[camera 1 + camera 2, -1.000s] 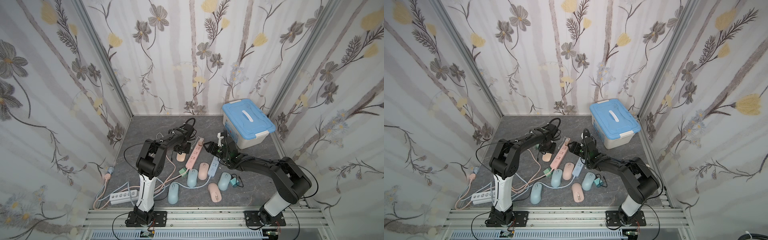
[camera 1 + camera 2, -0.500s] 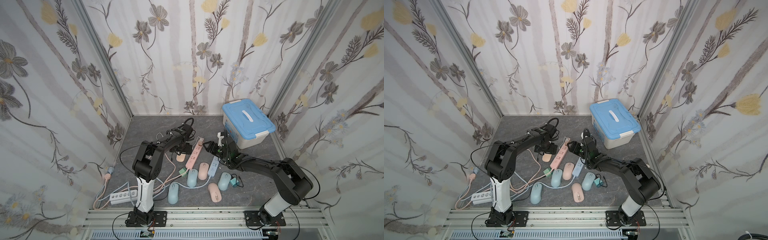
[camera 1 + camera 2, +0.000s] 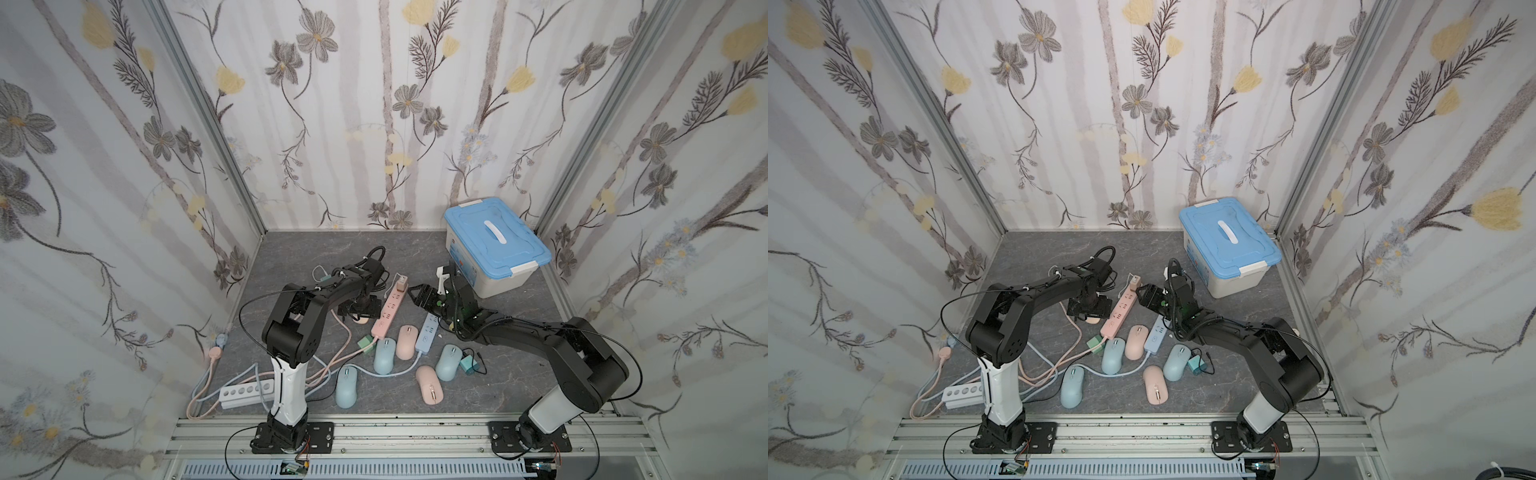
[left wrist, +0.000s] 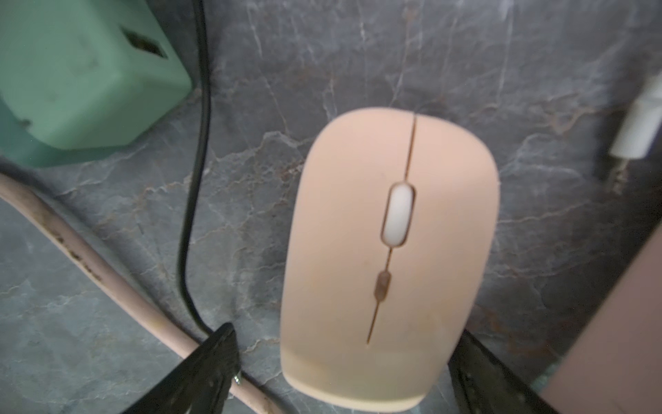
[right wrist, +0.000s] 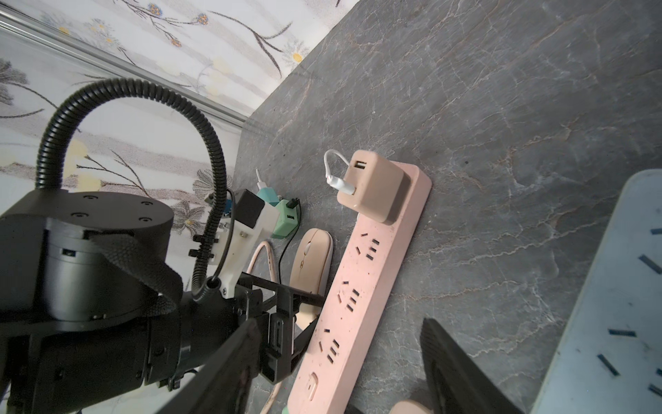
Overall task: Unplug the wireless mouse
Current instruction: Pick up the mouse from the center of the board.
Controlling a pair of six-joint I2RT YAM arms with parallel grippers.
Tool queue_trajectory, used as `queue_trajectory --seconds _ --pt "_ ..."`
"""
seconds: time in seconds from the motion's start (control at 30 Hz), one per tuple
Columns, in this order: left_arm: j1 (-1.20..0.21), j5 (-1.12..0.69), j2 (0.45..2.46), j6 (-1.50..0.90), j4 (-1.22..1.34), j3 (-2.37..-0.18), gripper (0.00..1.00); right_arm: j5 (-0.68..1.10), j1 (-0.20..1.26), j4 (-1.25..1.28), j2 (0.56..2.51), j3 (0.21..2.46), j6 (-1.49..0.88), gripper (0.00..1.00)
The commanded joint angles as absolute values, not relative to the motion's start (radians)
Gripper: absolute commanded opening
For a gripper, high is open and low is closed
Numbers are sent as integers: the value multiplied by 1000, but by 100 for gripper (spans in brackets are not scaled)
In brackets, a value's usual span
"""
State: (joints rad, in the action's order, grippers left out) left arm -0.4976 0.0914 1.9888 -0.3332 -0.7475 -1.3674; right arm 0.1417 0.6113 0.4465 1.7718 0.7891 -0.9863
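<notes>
Left gripper (image 4: 344,358) straddles the peach mouse (image 4: 390,251), jaws spread wide; right gripper (image 5: 340,344) gapes above the pink strip (image 5: 361,286). Closing now might pinch that pink cord (image 4: 107,277) too, though it's blurry there.

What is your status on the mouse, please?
Left pincer open, straddling peach plastic wireless mouse, not gripping. Right pincer open by pink power strip. White cable plug apart from mouse. Pink cord nearby.
</notes>
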Motion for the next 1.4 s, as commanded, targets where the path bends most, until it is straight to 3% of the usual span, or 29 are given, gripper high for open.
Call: queue_trajectory --seconds 0.0,0.4,0.83,1.37 --pt "-500 117 2006 -342 -734 -1373 92 129 612 483 1771 785 -993 72" --pt "-506 145 2052 -324 -727 -1405 77 127 612 496 1770 770 -996 72" --pt "-518 144 2044 -340 -708 -1353 70 127 612 500 1779 772 -998 72" --pt "-521 152 1984 -296 -690 -1378 49 142 611 512 1779 776 -982 72"
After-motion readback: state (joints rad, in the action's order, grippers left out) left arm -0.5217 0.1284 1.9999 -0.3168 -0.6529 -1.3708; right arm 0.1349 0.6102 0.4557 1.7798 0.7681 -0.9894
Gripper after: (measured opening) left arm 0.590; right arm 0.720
